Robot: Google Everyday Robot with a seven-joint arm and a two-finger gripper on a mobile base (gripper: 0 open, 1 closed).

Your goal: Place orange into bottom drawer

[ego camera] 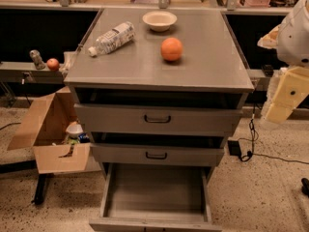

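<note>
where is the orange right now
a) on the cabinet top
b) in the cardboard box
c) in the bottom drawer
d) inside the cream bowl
a: the orange sits on the cabinet top, in front of the cream bowl, not in it. The open bottom drawer shows only its grey floor, and the gripper hangs off to the right of the cabinet, apart from the orange.

Matt grey metal is noted on the tabletop (207,66) and the bottom drawer (157,187). The orange (172,49) is seen with smooth, dull peel. Cream matt plastic is seen on the claw (282,105), at the right edge.
</note>
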